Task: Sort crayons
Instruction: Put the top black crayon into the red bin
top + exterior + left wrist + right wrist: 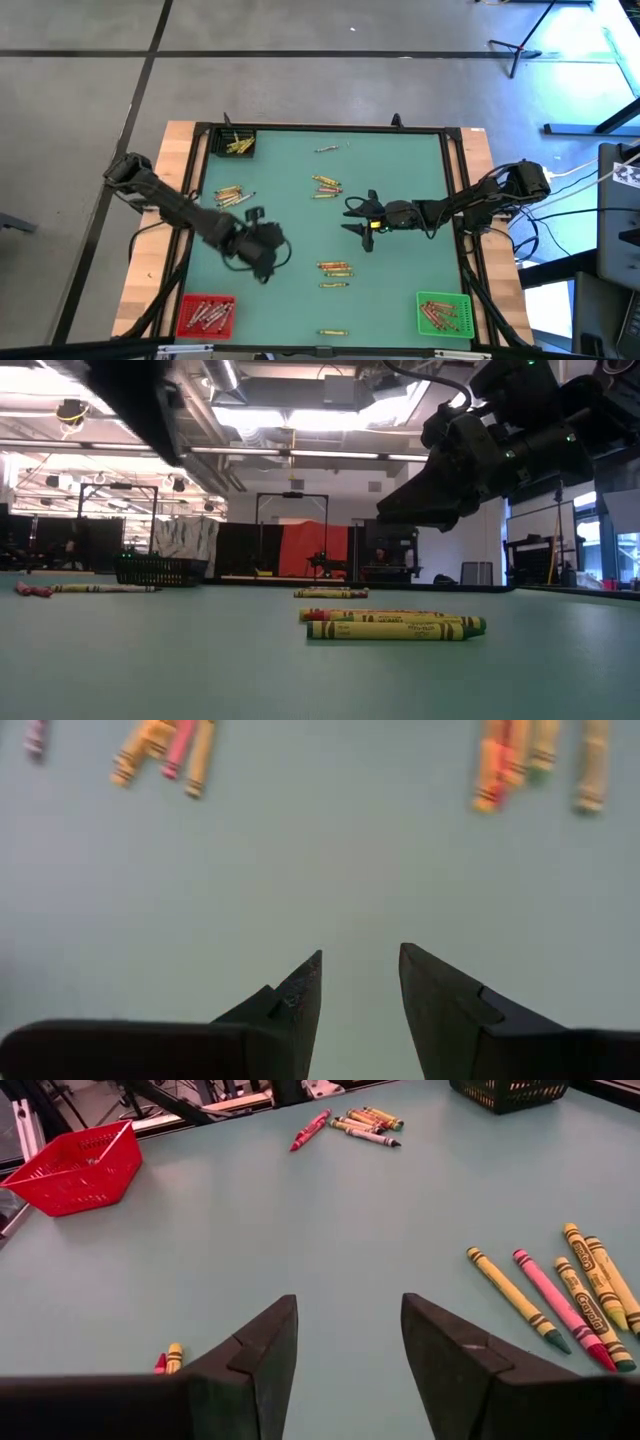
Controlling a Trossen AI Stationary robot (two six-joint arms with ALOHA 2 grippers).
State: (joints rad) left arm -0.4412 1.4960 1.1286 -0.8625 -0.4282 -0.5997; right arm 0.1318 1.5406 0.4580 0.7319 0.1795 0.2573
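The crayons (326, 185) lie in little bunches all over the green table (400, 280), and some sit in the red bin (205, 314), the green bin (442, 312) and the black bin (235, 142). The left gripper (360, 982) hangs over a bare spot with its fingers a little apart and holds nothing. The right gripper (348, 1335) is near the middle of the table, fingers apart and empty too.

Two dark, near-black arms are seen, built of slim links joined by bulkier rounded housings. Black cables are looped beside the left gripper (262, 243) and trailed behind the right arm. The right gripper (357, 216) is marked by a small yellow spot; wedge-shaped matte fingers (262, 1350) are shown
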